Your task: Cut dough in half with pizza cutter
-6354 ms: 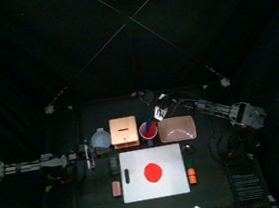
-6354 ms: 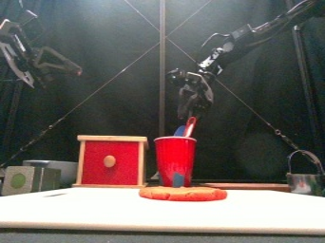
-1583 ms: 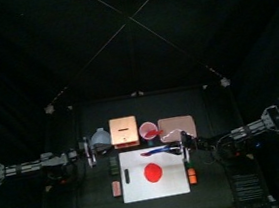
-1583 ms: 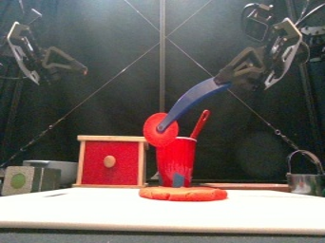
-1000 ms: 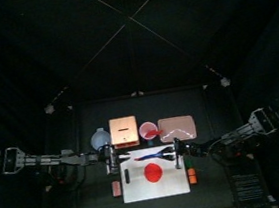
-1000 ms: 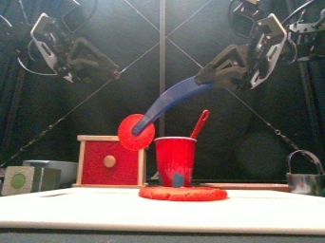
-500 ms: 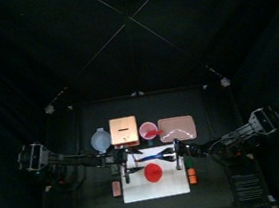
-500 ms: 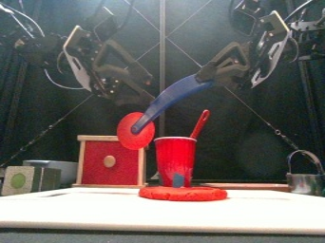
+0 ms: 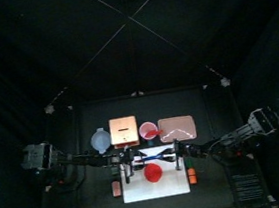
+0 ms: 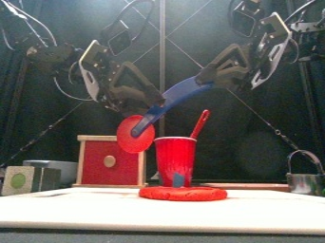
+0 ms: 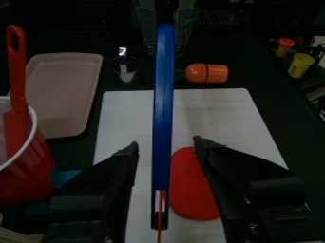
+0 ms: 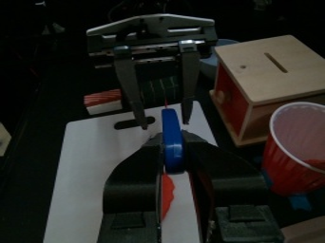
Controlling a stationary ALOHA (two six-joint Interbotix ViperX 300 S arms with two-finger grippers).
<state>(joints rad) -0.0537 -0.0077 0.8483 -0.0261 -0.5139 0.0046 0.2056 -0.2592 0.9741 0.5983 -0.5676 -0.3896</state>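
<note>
The pizza cutter hangs slanted in the air above the board, blue handle up to the right, red wheel down to the left. My right gripper is shut on the handle's upper end. My left gripper is open, and the blue handle runs between its jaws with a gap on each side. It sits near the wheel end. The dough, a flat red disc, lies on the white board below the cutter.
A red cup with a red tool in it stands behind the dough, next to a wooden box. A pinkish tray lies at the back right. An orange toy lies right of the board, a red-and-white striped block and a green one left of it. A dark pot stands at the far right.
My left arm has swung in from the left and lowered, bringing its open jaws around the cutter's handle near the wheel. The right gripper has taken the cutter out of the cup and brought it over the board.
</note>
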